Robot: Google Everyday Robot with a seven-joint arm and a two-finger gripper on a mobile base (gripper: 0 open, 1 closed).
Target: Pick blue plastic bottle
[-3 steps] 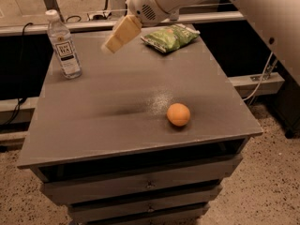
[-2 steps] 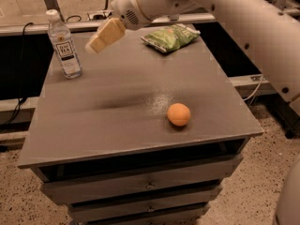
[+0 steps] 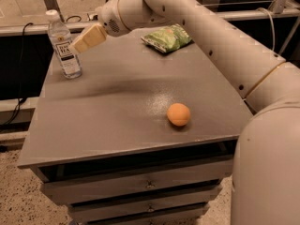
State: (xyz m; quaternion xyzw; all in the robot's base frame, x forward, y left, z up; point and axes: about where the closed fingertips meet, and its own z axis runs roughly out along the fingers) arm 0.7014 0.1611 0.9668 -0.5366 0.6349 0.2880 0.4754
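**Robot arm, work surface and objects.** The large white jointed robot arm (image 3: 220,46) is seen entering at the near right. It is extended diagonally over the right side of the table toward the far left, with its wrist above the far edge. The tan two-finger gripper (image 3: 86,38) is angled down and to the left, held above the tabletop just to the right of the bottle. Whether it is clenched or released cannot be told.

The grey rectangular table (image 3: 117,111) is fitted with grey front drawers (image 3: 150,186). The crumpled green snack bag (image 3: 167,37) is laid at the far centre-right. The slim clear blue plastic bottle (image 3: 64,46), with white cap and white label, is stood upright at the far left corner. The small orange ball (image 3: 178,114) is placed near the front right, well apart from the bottle.
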